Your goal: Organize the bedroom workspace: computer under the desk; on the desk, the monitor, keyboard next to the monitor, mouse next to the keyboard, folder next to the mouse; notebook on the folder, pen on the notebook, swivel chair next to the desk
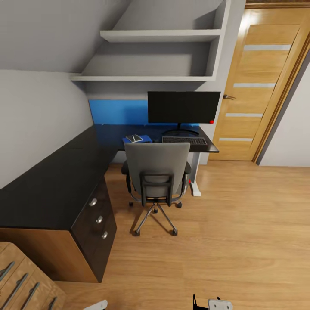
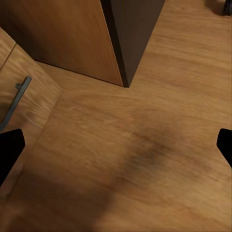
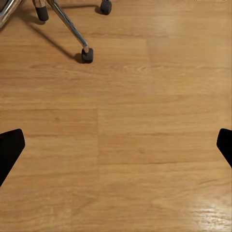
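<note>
- Both grippers first, since they're sitting closest to the camera: the left gripper (image 2: 116, 145) is hanging over bare wooden floor (image 2: 145, 159) with its fingers spread wide apart and nothing between them, and the right gripper (image 3: 116, 145) is doing the same – splayed open, holding nothing, above the floor near a chair wheel.
- Biggest thing in the room is the desk (image 1: 51, 181), running along the left wall and turning across the back – black top, blue back panel, black drawer unit at the near end.
- Swivel chair (image 1: 157, 172) is sitting tucked up against the desk's far section, its grey back facing the camera and its chrome wheeled base on the floor.
- Monitor (image 1: 184, 107) is standing upright on the desk's far end, screen dark, red dot at its lower right corner.
- Keyboard (image 1: 184, 140) is lying flat just in front of the monitor stand.
- Folder (image 1: 144, 138), bright blue, is lying on the desk just left of the keyboard, partly hidden by the chair back.
- Notebook (image 1: 136, 138) is resting on top of the folder; whether a pen is lying on it is too small to tell.
</note>
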Controlling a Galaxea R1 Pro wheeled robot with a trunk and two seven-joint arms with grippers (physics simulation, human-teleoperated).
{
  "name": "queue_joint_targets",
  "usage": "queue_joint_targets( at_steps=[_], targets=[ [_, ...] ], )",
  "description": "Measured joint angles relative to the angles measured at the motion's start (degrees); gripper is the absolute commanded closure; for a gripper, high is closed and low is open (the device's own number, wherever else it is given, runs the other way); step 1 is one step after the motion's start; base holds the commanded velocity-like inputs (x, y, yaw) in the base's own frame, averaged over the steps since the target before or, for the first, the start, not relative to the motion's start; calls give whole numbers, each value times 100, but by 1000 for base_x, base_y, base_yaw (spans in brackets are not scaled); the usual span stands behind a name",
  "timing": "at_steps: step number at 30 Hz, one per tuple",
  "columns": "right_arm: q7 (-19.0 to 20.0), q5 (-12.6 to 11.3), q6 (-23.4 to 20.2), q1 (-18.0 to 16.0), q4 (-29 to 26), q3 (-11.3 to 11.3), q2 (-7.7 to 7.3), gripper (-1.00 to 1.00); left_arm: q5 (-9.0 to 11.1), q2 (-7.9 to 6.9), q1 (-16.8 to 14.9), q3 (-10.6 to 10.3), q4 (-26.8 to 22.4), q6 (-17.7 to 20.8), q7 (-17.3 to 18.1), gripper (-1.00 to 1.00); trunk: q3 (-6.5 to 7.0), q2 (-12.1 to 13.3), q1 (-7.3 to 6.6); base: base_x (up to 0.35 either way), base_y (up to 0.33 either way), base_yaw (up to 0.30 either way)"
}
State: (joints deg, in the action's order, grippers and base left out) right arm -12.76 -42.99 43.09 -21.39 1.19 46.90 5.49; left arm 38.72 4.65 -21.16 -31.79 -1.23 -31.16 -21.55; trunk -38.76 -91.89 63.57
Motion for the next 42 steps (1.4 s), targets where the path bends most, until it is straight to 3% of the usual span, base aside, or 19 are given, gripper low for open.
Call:
queue_joint_targets(
  at_steps=[29,37,38,42],
  targets=[
    [0,0,0,2,0,0,0,-100,0,2,0,-2,0,9,14,-100,521,1163,-637,0,0,0],
    [0,0,0,3,0,0,0,-100,-17,6,0,-7,-7,625,194,-100,664,1484,-813,0,0,0],
    [0,0,0,3,0,0,0,-100,-18,5,0,-9,-9,759,411,-100,682,1524,-835,0,0,0],
    [0,0,0,3,0,0,0,-100,-20,7,0,-7,-9,817,550,-100,754,1685,-923,0,0,0]
  ],
)
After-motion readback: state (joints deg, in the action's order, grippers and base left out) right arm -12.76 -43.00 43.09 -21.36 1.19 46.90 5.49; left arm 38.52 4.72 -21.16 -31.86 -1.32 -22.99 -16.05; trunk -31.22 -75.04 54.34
